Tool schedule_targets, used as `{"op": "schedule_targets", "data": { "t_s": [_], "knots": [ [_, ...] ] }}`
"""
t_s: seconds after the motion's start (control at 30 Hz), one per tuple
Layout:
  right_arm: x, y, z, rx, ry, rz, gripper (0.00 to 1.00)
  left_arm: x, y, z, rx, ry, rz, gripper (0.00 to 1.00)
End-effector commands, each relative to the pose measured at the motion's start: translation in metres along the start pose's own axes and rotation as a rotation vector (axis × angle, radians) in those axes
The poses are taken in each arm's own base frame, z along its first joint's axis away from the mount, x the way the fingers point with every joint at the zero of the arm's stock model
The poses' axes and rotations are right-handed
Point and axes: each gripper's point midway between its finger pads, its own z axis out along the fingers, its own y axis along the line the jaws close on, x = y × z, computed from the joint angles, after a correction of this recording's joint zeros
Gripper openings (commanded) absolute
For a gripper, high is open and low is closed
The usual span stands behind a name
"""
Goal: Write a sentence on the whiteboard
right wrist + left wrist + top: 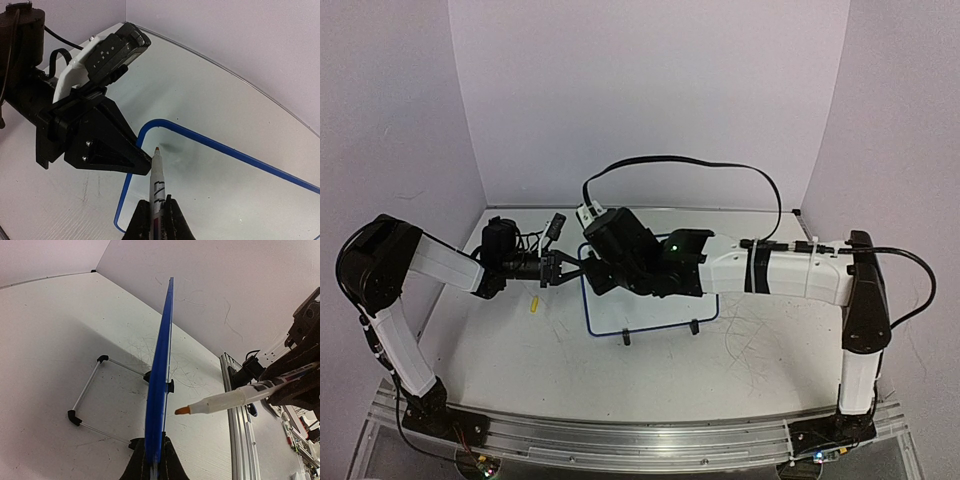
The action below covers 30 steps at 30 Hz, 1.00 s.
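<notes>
The whiteboard (650,312), white with a thin blue frame, stands on two black feet at mid-table. My left gripper (156,439) is shut on its left frame edge (162,355), seen edge-on. In the right wrist view the left gripper's black fingers (100,145) pinch that edge near the top corner. My right gripper (156,199) is shut on a white marker (159,175). Its orange tip (182,410) hangs a short way off the board's face (225,185), near the upper left corner. No sentence is in view on the board. From above, both grippers (563,268) (600,272) meet at the board's left side.
A small yellow cap (535,305) lies on the table left of the board. A wire stand (90,385) props the board from behind. An aluminium rail (640,435) runs along the near edge. A black cable (720,165) loops above the right arm. Walls close the back and sides.
</notes>
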Motion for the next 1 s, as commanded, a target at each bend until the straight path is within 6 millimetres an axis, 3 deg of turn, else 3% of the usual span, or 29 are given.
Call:
{"op": "schedule_targets", "data": {
  "t_s": [0.0, 0.97],
  "knots": [
    [-0.013, -0.007, 0.001, 0.032, -0.029, 0.031, 0.00, 0.010, 0.016, -0.005, -0.076, 0.007, -0.001, 0.00],
    [0.008, -0.018, 0.013, 0.074, 0.030, 0.056, 0.00, 0.010, 0.015, -0.005, -0.074, 0.007, 0.000, 0.00]
  ]
}}
